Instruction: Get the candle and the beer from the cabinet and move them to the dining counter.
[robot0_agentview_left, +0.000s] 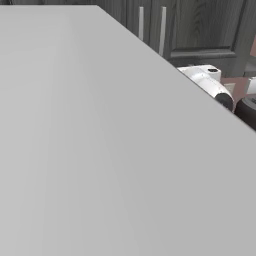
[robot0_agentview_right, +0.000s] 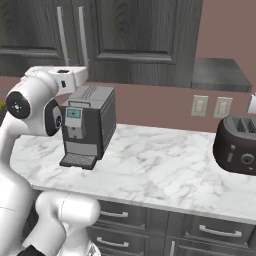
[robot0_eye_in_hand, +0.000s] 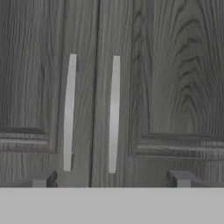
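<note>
1. Left base view: a pale flat surface (robot0_agentview_left: 100, 150) covers most of the frame; cabinet (robot0_agentview_left: 200, 25) doors at top right.
2. Right base view: cabinet across the top, doors closed; coffee machine (robot0_agentview_right: 87, 125) and toaster (robot0_agentview_right: 236, 145) on the marble desk (robot0_agentview_right: 160, 175).
3. Hand view: end effector (robot0_eye_in_hand: 111, 179) wide apart, empty, facing the two handles (robot0_eye_in_hand: 113, 113).

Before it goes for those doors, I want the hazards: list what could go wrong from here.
1. The cabinet is closed, and its two handles stand close together; the open gripper could catch both or the wrong one.
2. The coffee machine stands right beside the arm; a swing may knock it.
3. A pulled door may strike the arm.
</note>
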